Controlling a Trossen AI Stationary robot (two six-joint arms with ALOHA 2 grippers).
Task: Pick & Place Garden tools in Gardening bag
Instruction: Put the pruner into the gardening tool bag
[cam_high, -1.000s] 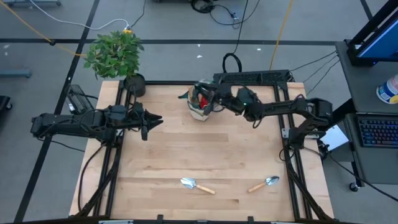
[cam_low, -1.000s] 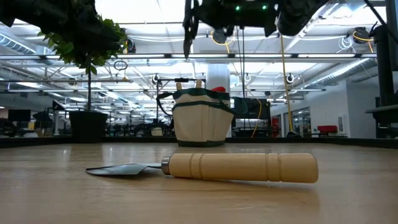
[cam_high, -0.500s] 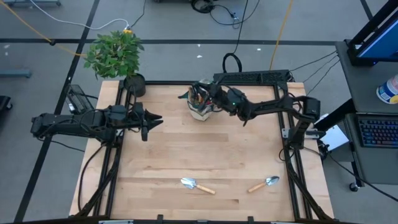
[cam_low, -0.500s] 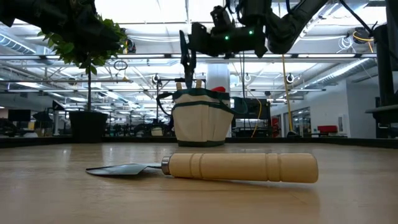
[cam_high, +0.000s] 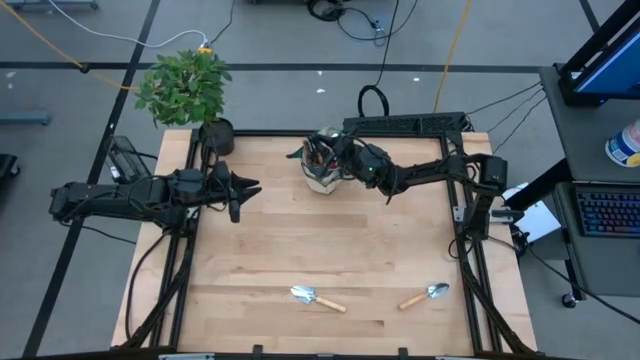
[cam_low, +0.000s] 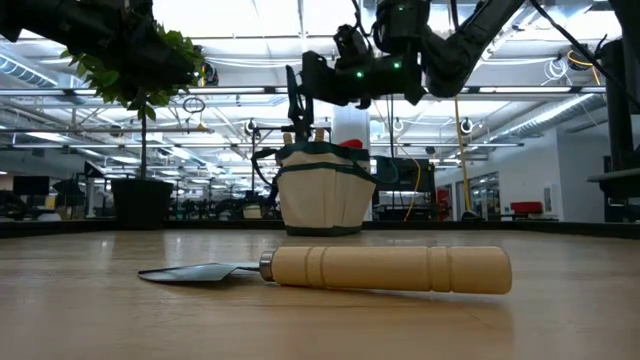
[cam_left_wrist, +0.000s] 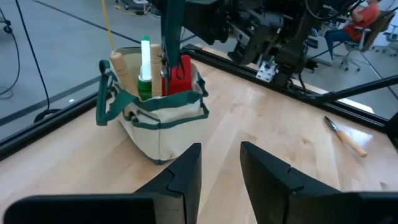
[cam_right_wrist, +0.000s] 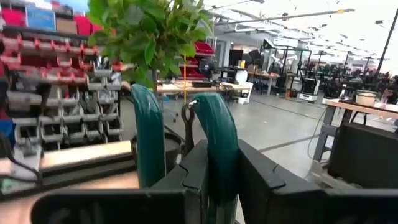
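Right wrist view – pincer (cam_right_wrist: 186, 155) grips green-handled shears (cam_right_wrist: 214, 140), blades hidden

Table seen straight down from overhead; level across from tabletop height. Gardening bag (cam_left_wrist: 158, 118) is viewed closely beyond left gripper (cam_left_wrist: 221, 163), and is shared with overhead and low views.

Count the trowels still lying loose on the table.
2. One trowel lies near the front edge, left of centre; the other trowel lies to its right, blade toward the right arm's side. Wooden handles stick out of the bag; those tools may include more.
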